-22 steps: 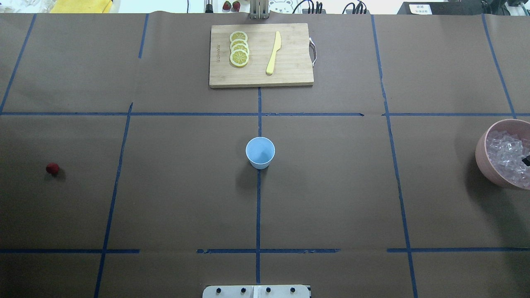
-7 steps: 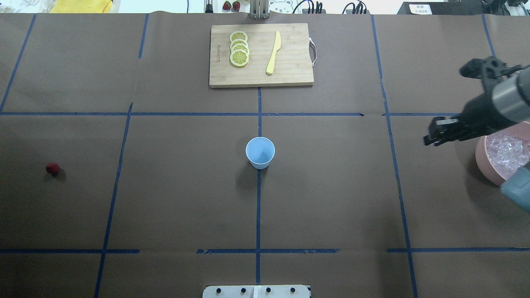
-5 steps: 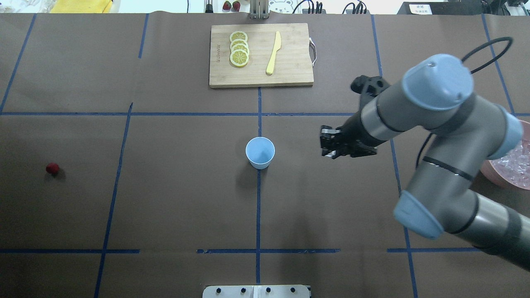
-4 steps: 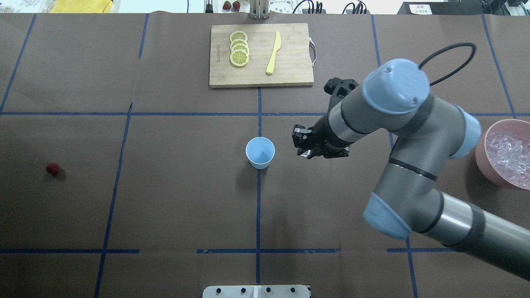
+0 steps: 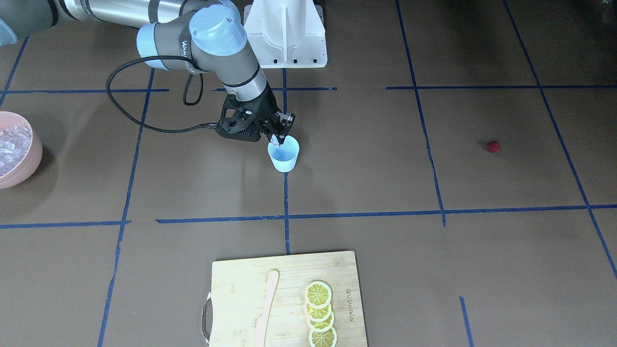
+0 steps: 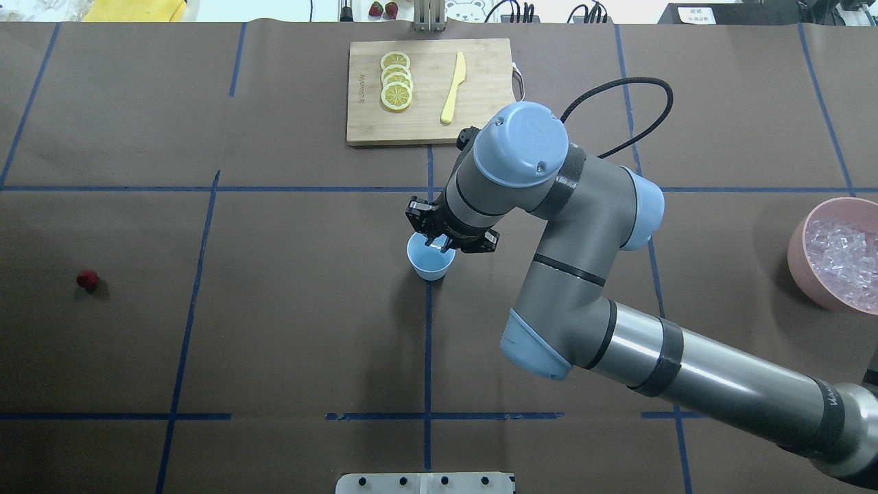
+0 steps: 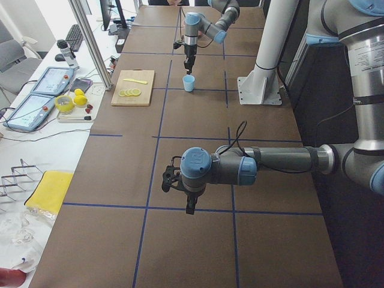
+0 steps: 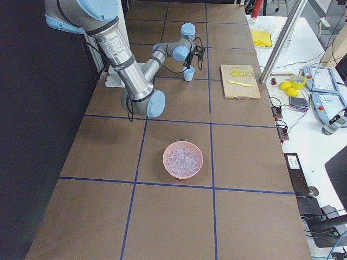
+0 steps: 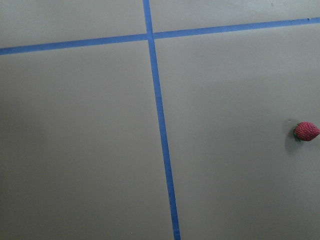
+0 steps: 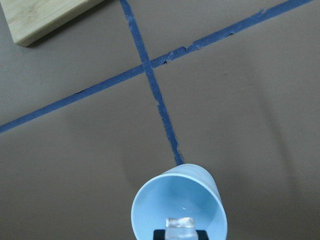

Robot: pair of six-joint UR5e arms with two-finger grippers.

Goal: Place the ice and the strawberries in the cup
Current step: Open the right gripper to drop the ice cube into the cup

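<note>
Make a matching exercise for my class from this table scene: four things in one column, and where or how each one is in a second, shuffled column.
Things
1. ice cube
2. strawberry
3. lemon slices
4. bowl

Place or state
A. lying alone on the bare table
B. overlapping in a row on the board
C. holding a heap of ice
D. gripped by the right tool over the cup

Pairs: 1-D, 2-A, 3-B, 4-C

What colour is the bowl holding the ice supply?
The bowl is pale pink, and shows best in the exterior right view.
</note>
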